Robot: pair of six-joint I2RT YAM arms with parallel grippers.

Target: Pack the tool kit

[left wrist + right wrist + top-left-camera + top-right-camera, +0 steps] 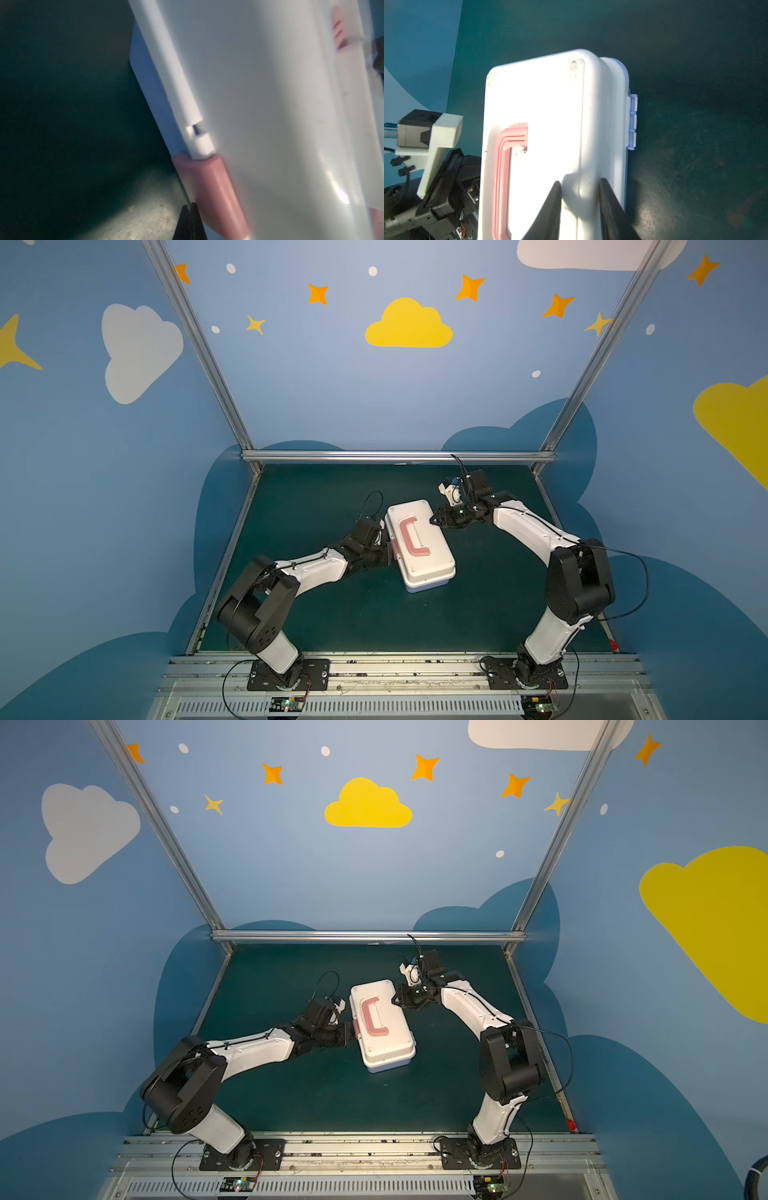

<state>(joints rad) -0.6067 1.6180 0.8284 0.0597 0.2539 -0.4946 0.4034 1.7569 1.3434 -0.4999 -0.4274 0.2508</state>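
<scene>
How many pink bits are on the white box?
2: the handle lies flat on the lid, and the latch sits on the long side next to the left gripper. Others could hide on unseen sides.

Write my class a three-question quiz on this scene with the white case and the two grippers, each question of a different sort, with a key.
1. True or false: the case stands open.
2. Which part of the case is the left gripper at? A. hinge B. latch C. far corner
3. Fill in: over the case, the right gripper's jaws stand ___.
Key: 1 false; 2 B; 3 apart.
</scene>
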